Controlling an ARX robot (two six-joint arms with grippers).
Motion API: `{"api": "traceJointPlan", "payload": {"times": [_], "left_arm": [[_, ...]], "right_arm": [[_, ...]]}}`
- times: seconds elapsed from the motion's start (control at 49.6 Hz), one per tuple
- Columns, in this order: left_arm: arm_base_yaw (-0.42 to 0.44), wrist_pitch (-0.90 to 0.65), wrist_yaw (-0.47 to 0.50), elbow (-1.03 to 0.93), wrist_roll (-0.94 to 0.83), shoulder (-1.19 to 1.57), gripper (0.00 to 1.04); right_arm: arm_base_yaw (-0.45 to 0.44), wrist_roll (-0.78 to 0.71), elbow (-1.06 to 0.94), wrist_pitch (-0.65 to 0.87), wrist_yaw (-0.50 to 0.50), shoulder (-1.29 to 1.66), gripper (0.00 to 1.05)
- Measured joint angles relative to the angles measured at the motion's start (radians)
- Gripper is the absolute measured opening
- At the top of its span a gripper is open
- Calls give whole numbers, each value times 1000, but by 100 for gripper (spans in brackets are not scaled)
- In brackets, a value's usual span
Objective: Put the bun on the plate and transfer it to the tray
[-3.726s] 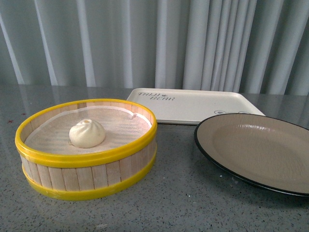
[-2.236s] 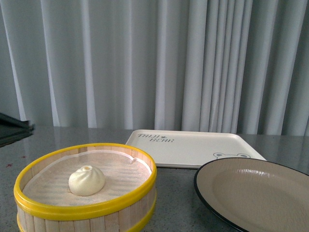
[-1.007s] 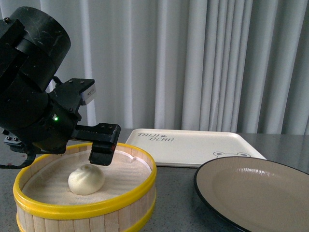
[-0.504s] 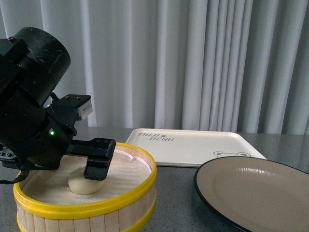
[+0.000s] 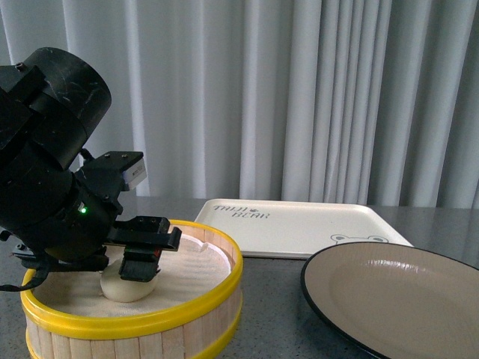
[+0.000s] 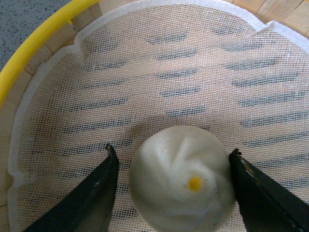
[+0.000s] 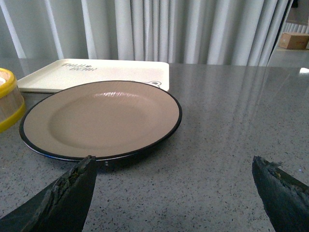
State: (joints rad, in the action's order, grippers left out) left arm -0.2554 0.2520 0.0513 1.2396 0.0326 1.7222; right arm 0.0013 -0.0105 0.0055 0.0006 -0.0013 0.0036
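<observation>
The left end effector has been lowered into the yellow-rimmed wooden steamer basket, open fingers set either side of the small cream-white pleated bun lying there, so a grasp is judged next.

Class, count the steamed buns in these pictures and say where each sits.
1. The bun sits on the mesh liner inside the yellow-rimmed steamer basket, between the open fingers of the left gripper. The arm hides part of the basket floor.
</observation>
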Motion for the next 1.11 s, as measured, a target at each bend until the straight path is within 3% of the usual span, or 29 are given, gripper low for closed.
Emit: {"api": "traceJointPlan", "payload": {"times": [0.181, 0.383, 0.645, 0.926, 1.108], "left_arm": [[-10, -50, -37, -22, 13, -43, 31], [-35, -111, -61, -20, 13, -75, 6], [-150, -161, -135, 32, 2, -47, 5], [-320, -174, -163, 235, -70, 104, 5], [-380, -72, -154, 384, -150, 221, 5]], "right_arm": [[0, 0, 0, 0, 0, 0, 96], [0, 0, 0, 0, 0, 0, 96], [0, 0, 0, 0, 0, 0, 96], [0, 0, 0, 0, 0, 0, 96], [0, 0, 0, 0, 0, 0, 96]]}}
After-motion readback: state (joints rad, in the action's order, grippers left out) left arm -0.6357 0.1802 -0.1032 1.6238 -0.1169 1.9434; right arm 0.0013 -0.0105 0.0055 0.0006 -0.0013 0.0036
